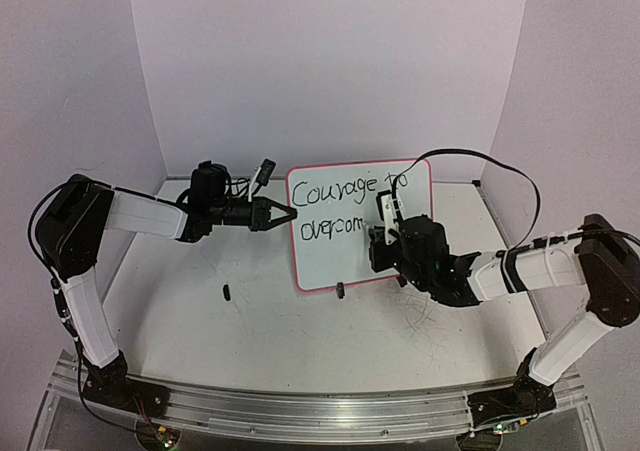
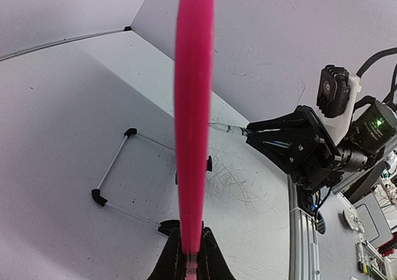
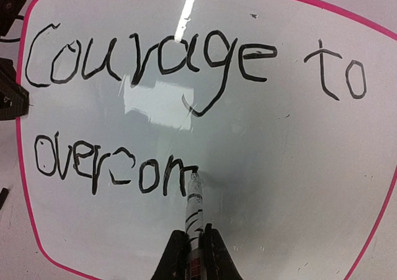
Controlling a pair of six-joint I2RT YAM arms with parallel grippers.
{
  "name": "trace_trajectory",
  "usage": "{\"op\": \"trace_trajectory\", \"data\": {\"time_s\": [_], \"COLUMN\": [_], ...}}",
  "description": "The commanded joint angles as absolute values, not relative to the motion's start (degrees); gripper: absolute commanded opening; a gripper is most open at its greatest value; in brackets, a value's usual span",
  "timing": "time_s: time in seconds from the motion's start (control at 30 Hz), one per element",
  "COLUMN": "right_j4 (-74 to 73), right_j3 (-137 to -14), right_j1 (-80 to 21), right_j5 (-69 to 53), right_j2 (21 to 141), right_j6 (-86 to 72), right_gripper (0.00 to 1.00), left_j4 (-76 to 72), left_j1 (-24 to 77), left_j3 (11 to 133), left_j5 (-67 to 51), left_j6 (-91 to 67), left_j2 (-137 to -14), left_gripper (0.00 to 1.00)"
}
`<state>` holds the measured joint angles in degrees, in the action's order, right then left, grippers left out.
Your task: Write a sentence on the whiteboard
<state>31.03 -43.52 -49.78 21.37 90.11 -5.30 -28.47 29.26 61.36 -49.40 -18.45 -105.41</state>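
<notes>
The whiteboard [image 1: 345, 256] stands upright mid-counter [image 1: 250, 341] and reads "Courage to overcom". The left hand [image 1: 285, 214] is clenched on its pink left edge. The right hand [image 3: 193, 246] is grasping a marker [image 3: 195, 199], tip touching the board right after the "m". From above it blocks the board's lower right part. A small black piece [image 1: 226, 292] lies nearby, plus pen scribbles [image 1: 425, 311] on the counter.

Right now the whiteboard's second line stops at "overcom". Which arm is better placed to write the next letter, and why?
Right. The right gripper holds the marker, tip on the whiteboard beside the last letter; the left gripper clamps the pink frame.
</notes>
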Motion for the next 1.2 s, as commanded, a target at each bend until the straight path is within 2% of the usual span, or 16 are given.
{"op": "trace_trajectory", "data": {"time_s": [0.0,0.57,1.17], "right_j4": [28.53,30.08,33.63], "right_j3": [-42.01,-39.94,-42.11], "right_j1": [-49.47,-49.20,-48.31], "right_j5": [20.22,20.38,19.78], "right_j2": [88.25,83.87,88.66], "right_j6": [-6.72,-7.44,-6.42], "right_gripper": [0.00,0.00,0.00], "left_j4": [-29.27,-29.26,-29.27], "left_j1": [30.24,30.28,30.27], "left_j3": [62.81,62.82,62.72], "left_j5": [-52.26,-52.22,-52.24], "left_j6": [-16.70,-16.66,-16.61], "left_j2": [-104.15,-104.33,-104.24], "left_gripper": [0.00,0.00,0.00]}}
